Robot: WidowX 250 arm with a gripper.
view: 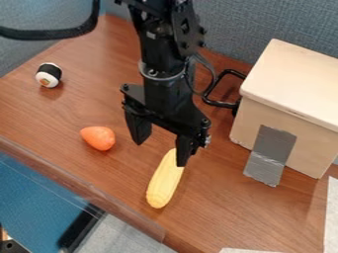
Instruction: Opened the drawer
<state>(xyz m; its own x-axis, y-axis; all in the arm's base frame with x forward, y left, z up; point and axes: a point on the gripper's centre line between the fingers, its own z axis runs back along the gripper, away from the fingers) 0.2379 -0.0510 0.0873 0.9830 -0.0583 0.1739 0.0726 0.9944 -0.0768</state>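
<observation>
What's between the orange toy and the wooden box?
Camera view: the yellow corn lies between them, and the gripper hangs over that stretch.

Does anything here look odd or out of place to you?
One thing: a strip of grey tape runs down the side of the pale box and onto the table. It looks makeshift, perhaps there to anchor the box. I see nothing spilled or broken.

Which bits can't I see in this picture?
Camera view:
- Inside the wooden box: its lid and walls hide it.
- Box front behind the grey tape: covered.
- Lid's right end: cut off by the right edge.
- Part of the corn's upper end: behind the gripper.
</observation>
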